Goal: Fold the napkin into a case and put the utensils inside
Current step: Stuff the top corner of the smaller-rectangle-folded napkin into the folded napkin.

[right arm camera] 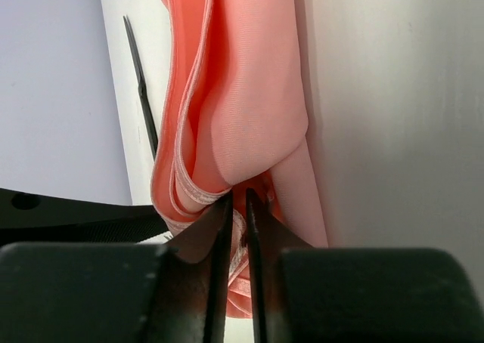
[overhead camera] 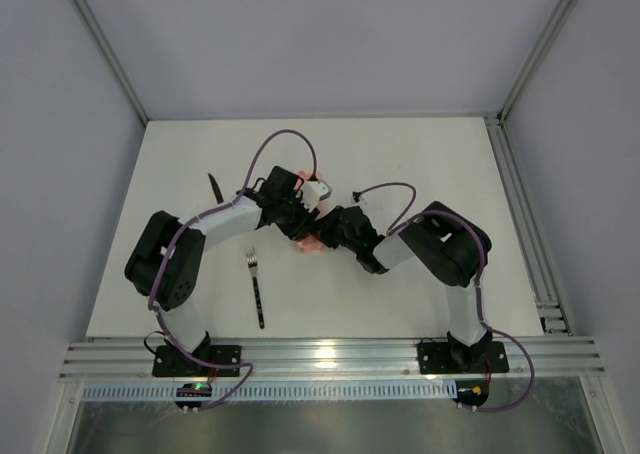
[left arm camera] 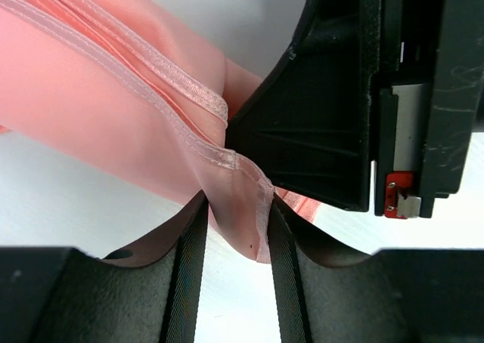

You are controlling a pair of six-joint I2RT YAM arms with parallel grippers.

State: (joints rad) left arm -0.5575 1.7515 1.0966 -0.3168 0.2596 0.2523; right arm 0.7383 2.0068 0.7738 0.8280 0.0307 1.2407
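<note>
The pale-pink napkin is bunched in folds at the table's middle, mostly hidden under both wrists. In the left wrist view a hemmed corner of the napkin hangs between the spread fingers of my left gripper, which stands open. My right gripper is shut on the layered edge of the napkin. The two grippers meet nose to nose, left gripper and right gripper. The dark-handled fork lies near the left arm. The black knife lies at the far left. No case shows.
The right gripper's black body fills the upper right of the left wrist view, close to the cloth. The knife lies just past the napkin in the right wrist view. The white table ends at a metal rail on the right.
</note>
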